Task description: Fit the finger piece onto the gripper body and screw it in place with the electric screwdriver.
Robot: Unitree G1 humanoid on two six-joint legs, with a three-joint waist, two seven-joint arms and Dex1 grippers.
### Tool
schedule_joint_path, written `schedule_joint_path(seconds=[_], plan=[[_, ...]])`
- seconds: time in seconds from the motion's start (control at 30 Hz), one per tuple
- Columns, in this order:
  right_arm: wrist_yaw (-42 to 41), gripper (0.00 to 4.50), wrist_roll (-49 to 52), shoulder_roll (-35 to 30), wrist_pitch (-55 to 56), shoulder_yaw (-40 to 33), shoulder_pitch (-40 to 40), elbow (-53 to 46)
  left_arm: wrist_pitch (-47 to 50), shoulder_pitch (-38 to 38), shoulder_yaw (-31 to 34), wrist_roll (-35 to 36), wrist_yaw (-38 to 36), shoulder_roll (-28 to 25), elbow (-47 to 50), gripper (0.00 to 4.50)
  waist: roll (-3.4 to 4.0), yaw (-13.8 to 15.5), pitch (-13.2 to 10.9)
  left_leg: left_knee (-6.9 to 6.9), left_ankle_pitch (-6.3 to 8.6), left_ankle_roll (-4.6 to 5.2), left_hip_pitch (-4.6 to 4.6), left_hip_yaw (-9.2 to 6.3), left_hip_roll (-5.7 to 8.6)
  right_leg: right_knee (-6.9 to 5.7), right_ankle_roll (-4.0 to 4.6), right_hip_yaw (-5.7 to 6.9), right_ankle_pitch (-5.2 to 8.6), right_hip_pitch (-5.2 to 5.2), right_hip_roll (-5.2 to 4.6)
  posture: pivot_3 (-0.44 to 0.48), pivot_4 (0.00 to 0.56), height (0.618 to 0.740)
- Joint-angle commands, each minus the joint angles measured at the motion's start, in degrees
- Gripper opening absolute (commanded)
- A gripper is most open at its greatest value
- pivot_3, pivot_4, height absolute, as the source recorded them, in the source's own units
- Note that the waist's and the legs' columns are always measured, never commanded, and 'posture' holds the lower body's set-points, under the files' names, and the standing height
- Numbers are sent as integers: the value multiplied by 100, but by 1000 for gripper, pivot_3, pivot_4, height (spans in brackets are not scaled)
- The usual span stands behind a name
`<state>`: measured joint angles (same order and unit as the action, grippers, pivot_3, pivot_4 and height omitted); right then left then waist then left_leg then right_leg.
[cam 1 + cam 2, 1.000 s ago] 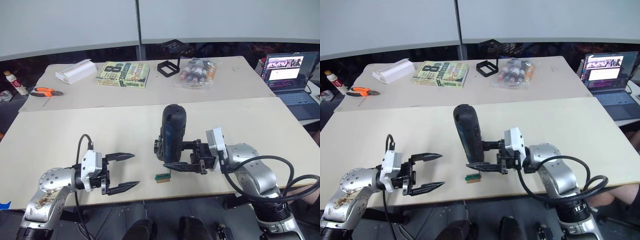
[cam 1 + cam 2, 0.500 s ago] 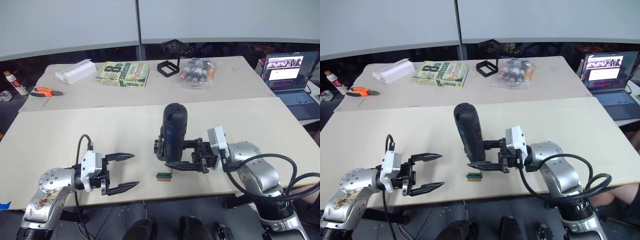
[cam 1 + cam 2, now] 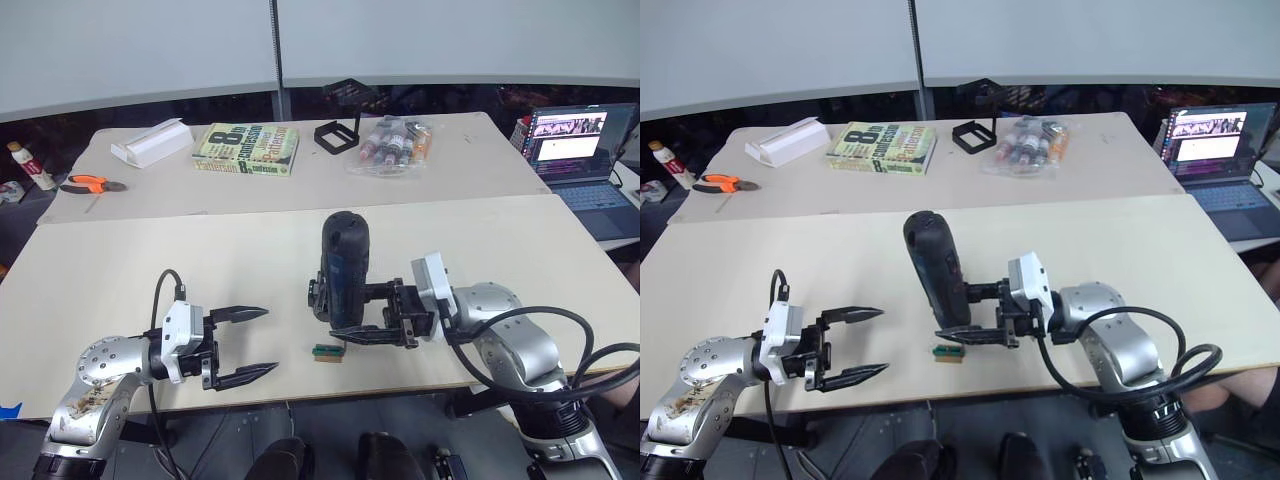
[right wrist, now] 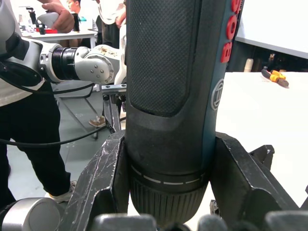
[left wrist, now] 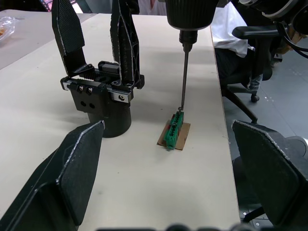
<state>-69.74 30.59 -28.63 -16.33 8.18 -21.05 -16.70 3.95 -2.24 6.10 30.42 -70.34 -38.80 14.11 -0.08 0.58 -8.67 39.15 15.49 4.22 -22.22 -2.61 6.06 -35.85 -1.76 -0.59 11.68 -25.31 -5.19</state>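
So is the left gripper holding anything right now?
No, the left gripper hangs open and empty.

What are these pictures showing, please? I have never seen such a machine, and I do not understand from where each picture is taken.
This is a humanoid robot at a table. Two pictures come from cameras in its head, two from its wrists. The right gripper holds the electric screwdriver upright, its bit on a small green block. The left gripper is open and holds nothing. The left wrist picture shows the gripper body standing beside the block. Farther back lie a book, orange pliers, a white box and a laptop.
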Motion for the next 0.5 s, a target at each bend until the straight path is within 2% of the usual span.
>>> schedule_joint_path(seconds=[0.03,0.5], plan=[[17,1934,169,33,46,-86,-112,-134,-67,28,36,36,20,-5,90,4500,0,-1,0,0,0,0,0,0,0,0,0,0,0,0,0,0,150,740],[-76,1934,160,-127,-203,1,-132,-136,-64,86,-1,19,63,25,81,4500,0,0,0,0,0,0,0,0,0,0,0,0,0,0,0,0,150,740]])
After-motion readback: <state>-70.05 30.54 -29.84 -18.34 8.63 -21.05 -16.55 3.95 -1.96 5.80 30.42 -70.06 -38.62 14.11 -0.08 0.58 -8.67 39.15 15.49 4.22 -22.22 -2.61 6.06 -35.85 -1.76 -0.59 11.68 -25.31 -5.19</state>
